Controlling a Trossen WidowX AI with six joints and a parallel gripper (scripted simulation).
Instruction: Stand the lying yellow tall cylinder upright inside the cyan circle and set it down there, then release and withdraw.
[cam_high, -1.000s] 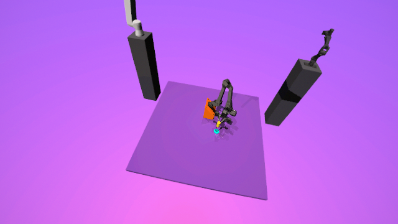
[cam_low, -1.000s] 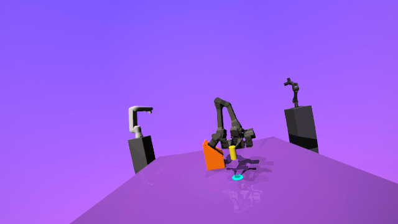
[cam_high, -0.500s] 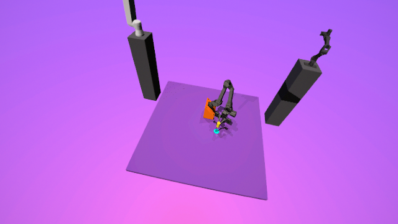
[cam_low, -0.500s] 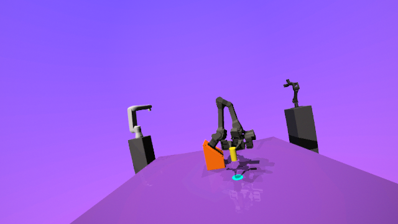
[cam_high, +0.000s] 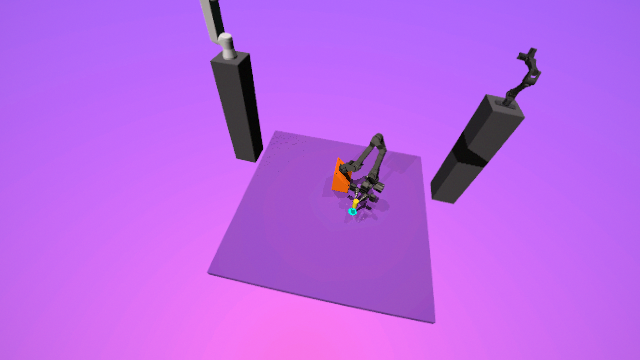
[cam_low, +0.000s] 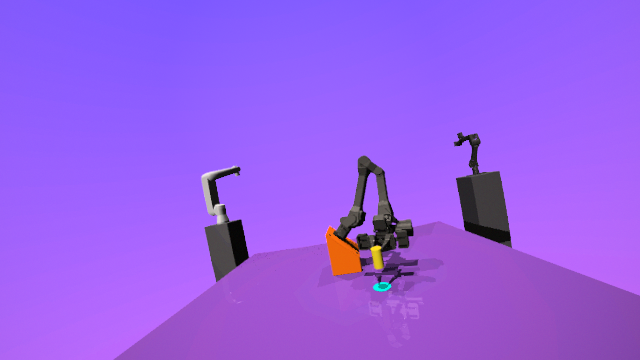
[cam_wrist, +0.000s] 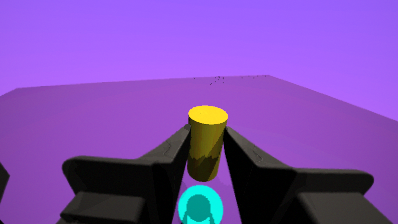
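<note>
The yellow tall cylinder (cam_high: 355, 204) (cam_low: 377, 258) (cam_wrist: 205, 145) is held about upright above the table. My gripper (cam_high: 356, 200) (cam_low: 378, 249) (cam_wrist: 207, 129) is shut on its upper part, with one finger on each side. The cyan circle (cam_high: 349, 212) (cam_low: 375, 287) (cam_wrist: 182, 205) lies flat on the table below the cylinder. In the exterior view a gap shows between the cylinder's lower end and the circle. A dark round patch shows inside the circle in the wrist view. The exact sideways offset between cylinder and circle is hard to tell.
An orange wedge-shaped block (cam_high: 340, 184) (cam_low: 345, 260) stands beside my arm, at its base. Two dark pedestals stand beyond the table (cam_high: 300, 250) (cam_low: 280, 320): one (cam_high: 232, 110) (cam_low: 220, 250) bears a light grey arm, the other (cam_high: 477, 140) (cam_low: 487, 205) a dark arm.
</note>
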